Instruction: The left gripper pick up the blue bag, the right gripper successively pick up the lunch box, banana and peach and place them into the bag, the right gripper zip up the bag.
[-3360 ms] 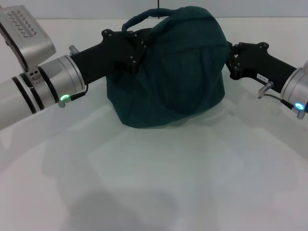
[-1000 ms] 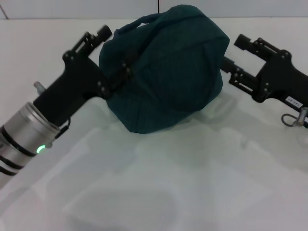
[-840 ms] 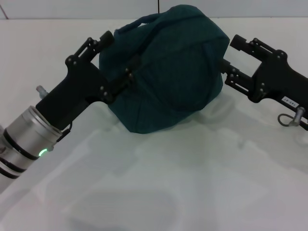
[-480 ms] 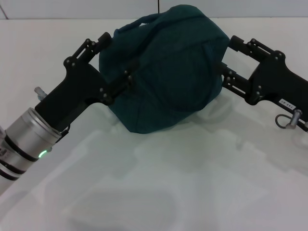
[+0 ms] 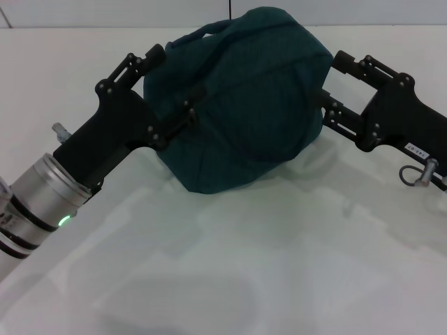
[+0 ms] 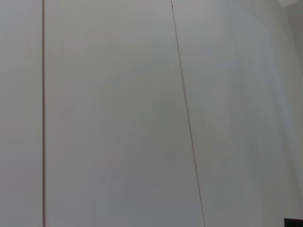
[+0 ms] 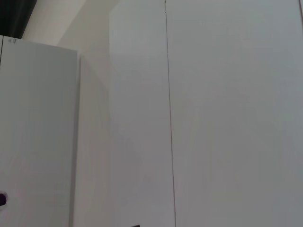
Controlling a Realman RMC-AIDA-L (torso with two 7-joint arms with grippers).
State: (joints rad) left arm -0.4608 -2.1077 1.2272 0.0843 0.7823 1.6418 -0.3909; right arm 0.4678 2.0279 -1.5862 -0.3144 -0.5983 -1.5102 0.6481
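Two grippers flank the blue bag (image 5: 241, 98) on our white table (image 5: 279, 265)

Our left gripper (image 5: 171, 87) spreads wide against the bag's left side; our right gripper (image 5: 328, 80) spreads wide at its right side, and the bag bulges between them

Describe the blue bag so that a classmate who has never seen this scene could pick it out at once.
On the white table, look between the two black grippers, left gripper and right gripper. The blue bag is the rounded dark teal fabric mound there, a loop handle at its top; nothing else is coloured.
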